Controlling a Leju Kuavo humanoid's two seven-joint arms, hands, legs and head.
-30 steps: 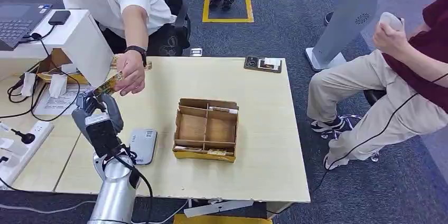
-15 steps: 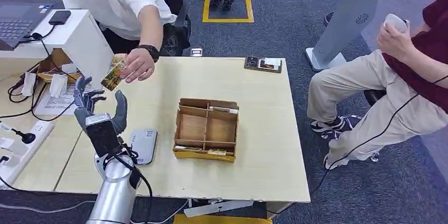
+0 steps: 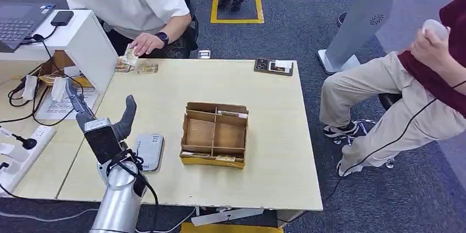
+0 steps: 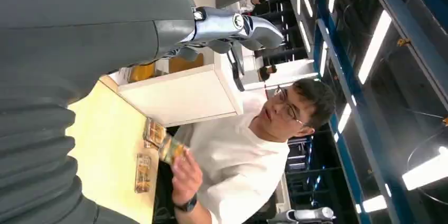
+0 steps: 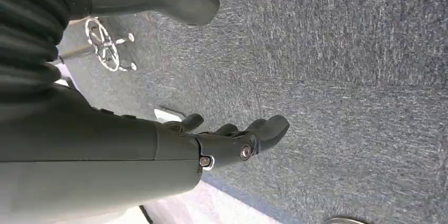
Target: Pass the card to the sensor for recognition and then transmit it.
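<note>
Silver left arm (image 3: 118,205), black cables, dark grey hand (image 3: 101,128) with ribbed cover.

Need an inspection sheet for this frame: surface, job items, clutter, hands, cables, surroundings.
Surface: wooden table, mostly bare.
Job's things: card held by a person's hand at the far edge; grey sensor pad beside the left hand.
Clutter: cardboard divider box; small packets.
Hands: left hand raised, fingers apart, empty; right hand hangs over carpet, holding nothing.
Cables: power strip and wires on the side desk.
Surroundings: seated person on the right.
</note>
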